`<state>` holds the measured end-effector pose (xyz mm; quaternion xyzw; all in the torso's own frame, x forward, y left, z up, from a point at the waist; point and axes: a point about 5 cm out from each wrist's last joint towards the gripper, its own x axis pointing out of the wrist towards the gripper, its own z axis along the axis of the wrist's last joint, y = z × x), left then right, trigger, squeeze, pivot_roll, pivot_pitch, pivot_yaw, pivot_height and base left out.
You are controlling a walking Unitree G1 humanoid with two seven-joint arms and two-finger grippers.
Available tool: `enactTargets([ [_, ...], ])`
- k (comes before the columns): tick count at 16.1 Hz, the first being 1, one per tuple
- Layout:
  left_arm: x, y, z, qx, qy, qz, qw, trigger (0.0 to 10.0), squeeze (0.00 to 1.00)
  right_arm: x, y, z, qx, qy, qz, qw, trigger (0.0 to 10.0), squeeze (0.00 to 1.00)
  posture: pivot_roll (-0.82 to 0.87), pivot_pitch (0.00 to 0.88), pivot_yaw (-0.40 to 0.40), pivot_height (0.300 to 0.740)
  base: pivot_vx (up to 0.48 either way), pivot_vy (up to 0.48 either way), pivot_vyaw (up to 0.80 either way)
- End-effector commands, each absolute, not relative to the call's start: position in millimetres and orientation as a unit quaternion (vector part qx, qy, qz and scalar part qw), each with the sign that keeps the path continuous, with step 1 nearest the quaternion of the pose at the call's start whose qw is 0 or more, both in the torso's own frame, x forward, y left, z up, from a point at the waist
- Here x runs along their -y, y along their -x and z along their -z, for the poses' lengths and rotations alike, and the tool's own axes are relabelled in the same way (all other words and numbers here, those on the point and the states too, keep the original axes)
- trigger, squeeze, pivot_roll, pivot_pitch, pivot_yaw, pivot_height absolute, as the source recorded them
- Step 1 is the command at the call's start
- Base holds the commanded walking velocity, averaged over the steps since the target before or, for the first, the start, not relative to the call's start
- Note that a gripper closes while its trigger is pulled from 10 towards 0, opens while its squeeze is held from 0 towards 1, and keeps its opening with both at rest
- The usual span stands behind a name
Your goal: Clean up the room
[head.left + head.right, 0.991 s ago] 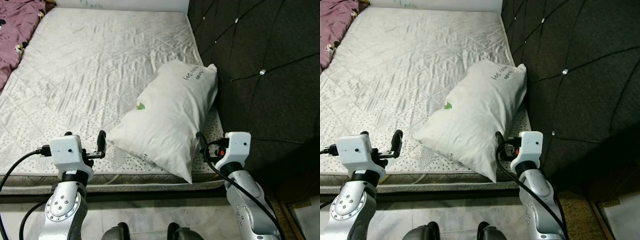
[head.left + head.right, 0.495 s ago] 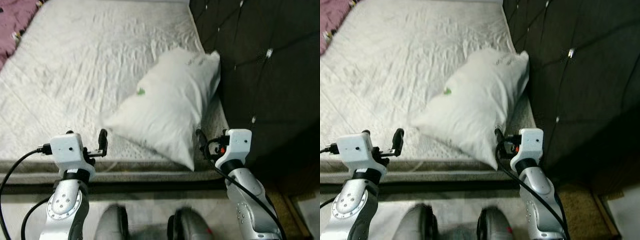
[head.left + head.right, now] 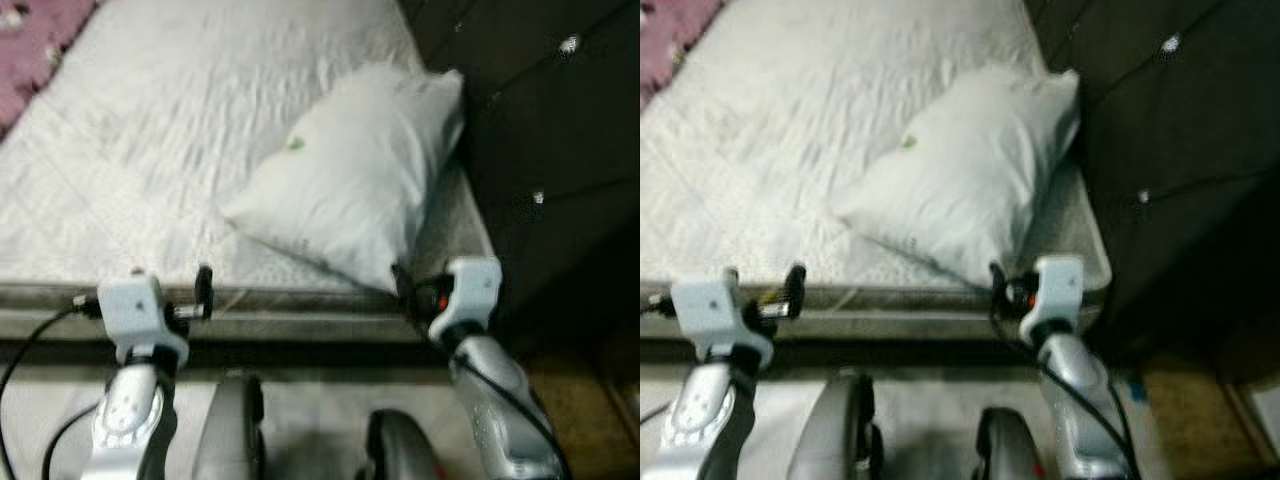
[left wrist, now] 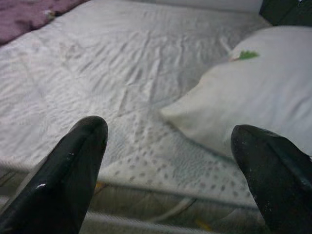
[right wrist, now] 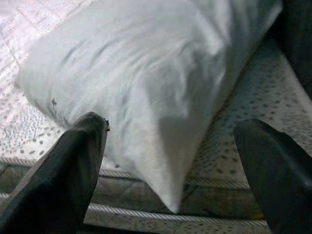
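A bedroom in a home. A bed (image 3: pixel 150 170) with a bare quilted white mattress takes up most of the head views, and a white pillow (image 3: pixel 360 180) lies on it against a dark tufted headboard (image 3: pixel 540 130) with shiny buttons. A purple blanket (image 3: pixel 40 50) is bunched at the far left edge. Pale floor tiles (image 3: pixel 300 420) run below the bed's edge.

Head downward — wrists toward pillow (image 5: pixel 146 83)
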<state>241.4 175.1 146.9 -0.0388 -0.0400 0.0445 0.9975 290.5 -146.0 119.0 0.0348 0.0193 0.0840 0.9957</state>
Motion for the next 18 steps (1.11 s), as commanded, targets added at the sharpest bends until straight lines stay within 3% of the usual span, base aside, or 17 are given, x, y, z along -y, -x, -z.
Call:
enactTargets([
  [1,-173.3,-240.6,-151.3,0.051,0.039,-0.033,0.997,10.0,0.00,149.6,-289.8,-119.4,-0.017,-0.031,-0.081,0.996,10.0,0.00,0.06,0.257,-0.049,0.603,0.266,0.000,0.00],
  [11,-170.9,-241.3,-149.8,0.052,0.044,-0.021,0.997,10.0,0.00,146.3,-292.4,-120.5,-0.006,-0.017,-0.098,0.995,10.0,0.00,0.07,0.241,-0.053,0.603,0.466,0.000,0.00],
  [18,-169.7,-244.2,-145.6,0.037,0.045,-0.034,0.998,10.0,0.00,145.9,-293.0,-120.2,0.001,-0.009,-0.104,0.994,10.0,0.00,0.07,0.244,-0.050,0.603,0.037,0.000,0.09],
])
